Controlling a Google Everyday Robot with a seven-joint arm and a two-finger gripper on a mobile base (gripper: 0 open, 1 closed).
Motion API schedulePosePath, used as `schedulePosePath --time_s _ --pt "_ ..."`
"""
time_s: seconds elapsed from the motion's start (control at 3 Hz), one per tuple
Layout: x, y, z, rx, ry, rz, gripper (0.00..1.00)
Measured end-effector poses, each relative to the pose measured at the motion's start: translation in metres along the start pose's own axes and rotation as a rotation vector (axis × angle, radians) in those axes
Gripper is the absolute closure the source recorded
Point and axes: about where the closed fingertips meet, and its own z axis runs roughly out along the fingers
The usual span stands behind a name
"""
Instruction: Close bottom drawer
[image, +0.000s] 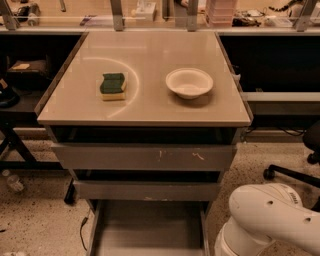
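The bottom drawer (147, 230) stands pulled out toward me under the cabinet, its flat grey tray floor and side rails showing down to the lower frame edge. Above it are the medium-width plain drawer front (147, 191) and the widest drawer front (145, 157) with white scratch marks. Only a white rounded segment of my arm (270, 220) shows at the lower right, to the right of the open drawer. The gripper itself is out of view.
A beige tabletop (145, 105) carries a green and yellow sponge (113, 86) and a white bowl (189, 82). Dark shelving stands on both sides. A chair base (295, 172) is at the right. A cable (82, 230) lies on the speckled floor at the left.
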Motion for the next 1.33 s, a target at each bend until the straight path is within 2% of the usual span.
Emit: schedulePosePath --time_s 0.33,1.0,1.33 --pt "0.004 -0.013 0.030 -0.015 -0.045 0.028 1.00" --pt "0.012 -0.059 0.156 -0.038 -0.172 0.079 1.00" --pt "0.012 -0.059 0.156 -0.037 -0.171 0.079 1.00"
